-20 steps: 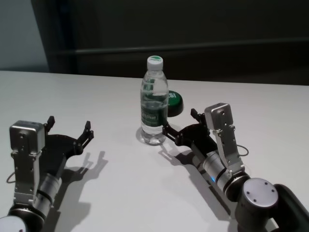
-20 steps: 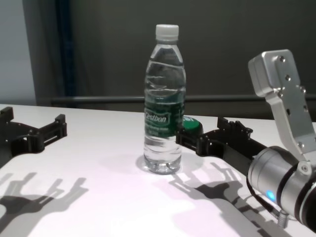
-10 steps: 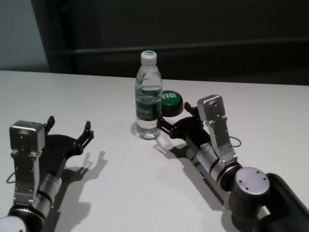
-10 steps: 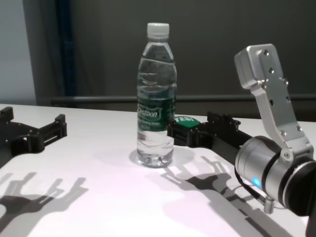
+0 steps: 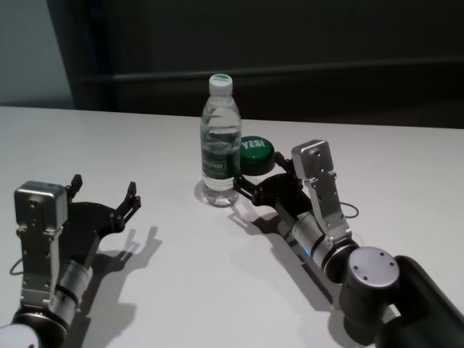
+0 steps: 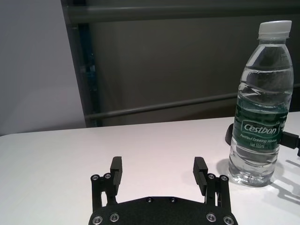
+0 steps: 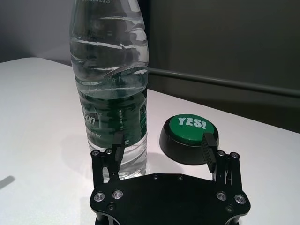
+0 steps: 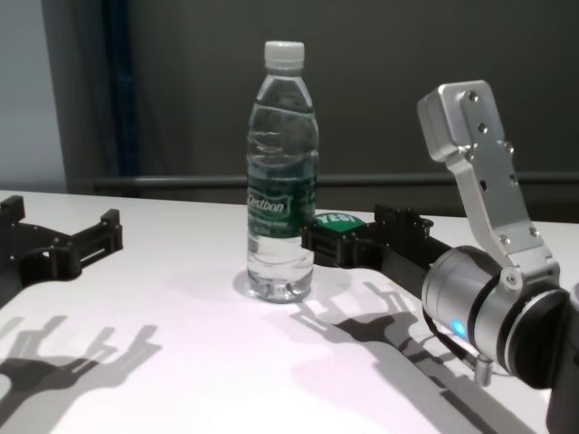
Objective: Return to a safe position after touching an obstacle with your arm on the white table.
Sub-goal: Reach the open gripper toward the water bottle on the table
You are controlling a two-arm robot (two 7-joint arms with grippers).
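Note:
The clear water bottle (image 5: 220, 141) with white cap and dark green label stands upright on the white table (image 5: 181, 283). My right gripper (image 5: 265, 178) is open and empty, low over the table just right of the bottle. One fingertip (image 7: 118, 139) rests against the bottle's lower side (image 7: 112, 93). In the chest view the bottle (image 8: 281, 181) stands left of the right gripper (image 8: 348, 233). My left gripper (image 5: 104, 185) is open and empty at the near left, well apart from the bottle (image 6: 262, 108).
A low green push-button (image 5: 255, 151) marked "YES!" on a black base sits just behind the right gripper's fingers, right of the bottle; it shows in the right wrist view (image 7: 190, 129). A dark wall and rail run behind the table's far edge.
The right arm has swung left and forward, sliding the upright bottle leftwards and uncovering the green button. The left arm has not moved.

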